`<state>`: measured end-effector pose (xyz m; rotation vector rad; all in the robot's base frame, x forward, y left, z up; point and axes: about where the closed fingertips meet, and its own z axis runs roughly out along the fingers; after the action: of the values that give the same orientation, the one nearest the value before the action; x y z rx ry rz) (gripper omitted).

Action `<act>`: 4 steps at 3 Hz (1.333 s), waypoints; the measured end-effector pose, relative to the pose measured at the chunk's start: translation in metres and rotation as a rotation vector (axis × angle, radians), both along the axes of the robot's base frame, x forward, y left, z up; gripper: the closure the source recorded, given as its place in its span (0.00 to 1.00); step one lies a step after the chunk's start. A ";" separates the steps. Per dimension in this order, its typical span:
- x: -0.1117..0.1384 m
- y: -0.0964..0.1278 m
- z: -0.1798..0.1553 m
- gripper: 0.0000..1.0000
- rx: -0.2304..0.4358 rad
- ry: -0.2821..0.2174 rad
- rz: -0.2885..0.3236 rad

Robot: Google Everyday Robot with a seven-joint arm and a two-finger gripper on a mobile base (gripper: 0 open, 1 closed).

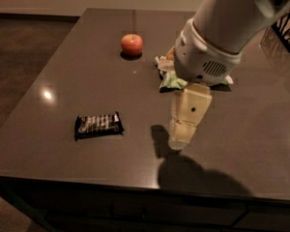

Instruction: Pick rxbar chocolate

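Observation:
The rxbar chocolate (98, 125) is a small flat black bar with pale lettering. It lies on the dark table (72, 76) at the front left. My gripper (181, 140) hangs from the pale arm above the table's middle, to the right of the bar and clear of it. It holds nothing that I can see. The arm hides most of the green-and-white snack bag (171, 81) behind it.
A red apple (132, 44) sits at the back of the table, left of the snack bag. The table's front edge runs just below the bar. A dark wire object (286, 29) stands at the far right edge.

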<state>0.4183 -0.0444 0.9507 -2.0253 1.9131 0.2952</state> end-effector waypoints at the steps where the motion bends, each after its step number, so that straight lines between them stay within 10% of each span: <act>1: -0.010 0.033 -0.010 0.00 0.006 0.008 0.060; 4: 0.012 0.111 -0.074 0.00 -0.069 -0.026 0.125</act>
<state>0.4302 0.0669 0.8770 -2.1878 1.8076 0.2347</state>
